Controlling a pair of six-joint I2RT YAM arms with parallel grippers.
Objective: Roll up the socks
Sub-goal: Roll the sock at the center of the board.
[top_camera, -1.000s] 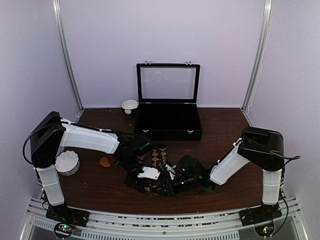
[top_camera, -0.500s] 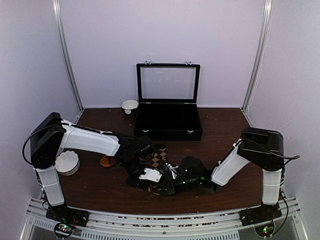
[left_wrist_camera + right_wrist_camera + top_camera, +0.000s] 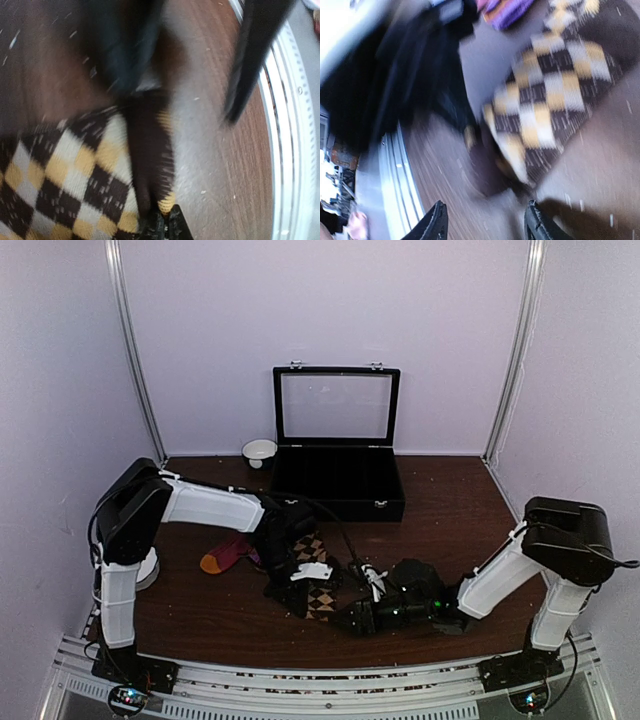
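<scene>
The dark brown argyle sock (image 3: 318, 592) lies near the table's front middle. In the left wrist view its tan and white diamonds (image 3: 60, 175) fill the lower left. My left gripper (image 3: 165, 227) is shut on the sock's dark folded edge; from above the gripper (image 3: 298, 590) sits over that sock. My right gripper (image 3: 487, 225) is open and empty, a short way off the sock's corner (image 3: 555, 100), low on the wood (image 3: 352, 620). The magenta sock with an orange toe (image 3: 222, 555) lies to the left, a purple and orange bit (image 3: 507, 10) showing in the right wrist view.
An open black display case (image 3: 338, 495) stands at the back centre with a small white bowl (image 3: 259, 450) to its left. A white fluted dish (image 3: 150, 568) sits behind the left arm. The metal rail (image 3: 292, 150) runs along the front edge.
My left gripper has closed on the argyle sock and its arm has swung further in. The right gripper has let go, opened and drawn back to the right.
</scene>
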